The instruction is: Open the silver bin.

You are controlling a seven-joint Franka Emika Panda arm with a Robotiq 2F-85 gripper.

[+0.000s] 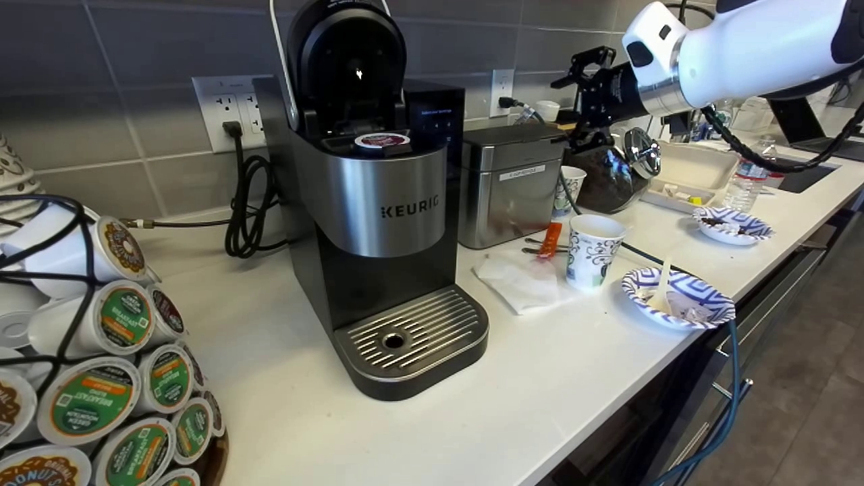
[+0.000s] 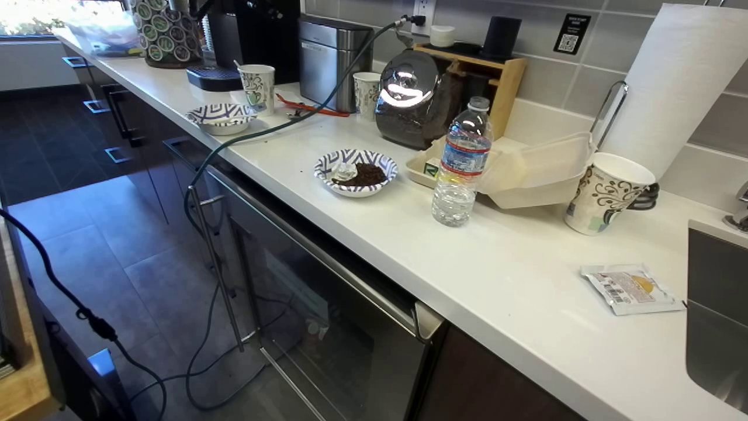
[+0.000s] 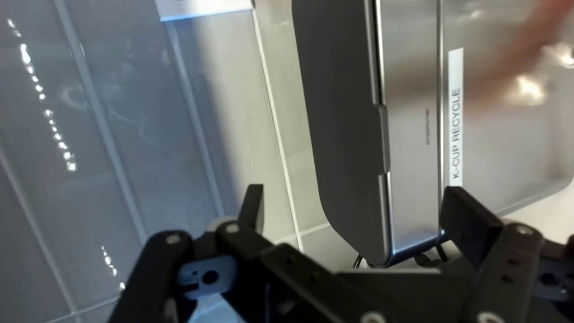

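Note:
The silver bin (image 1: 509,192) is a boxy brushed-steel container with a dark flat lid and a "K-CUP RECYCLE" label. It stands on the counter against the tiled wall, and its lid is down. It also shows in an exterior view (image 2: 327,64) and, turned sideways, in the wrist view (image 3: 412,89). My gripper (image 1: 559,111) is open and empty near the bin's top edge at the jar side. In the wrist view the gripper (image 3: 354,195) has its fingers wide apart, with the bin's lid corner showing between them. The lower finger looks close to the bin's front; contact cannot be told.
A Keurig coffee machine (image 1: 378,209) with its top raised stands beside the bin. On the bin's other side are a paper cup (image 1: 570,185) and a glass jar (image 1: 604,179). Another cup (image 1: 594,253), a napkin (image 1: 516,277) and a blue cable (image 2: 304,117) lie in front.

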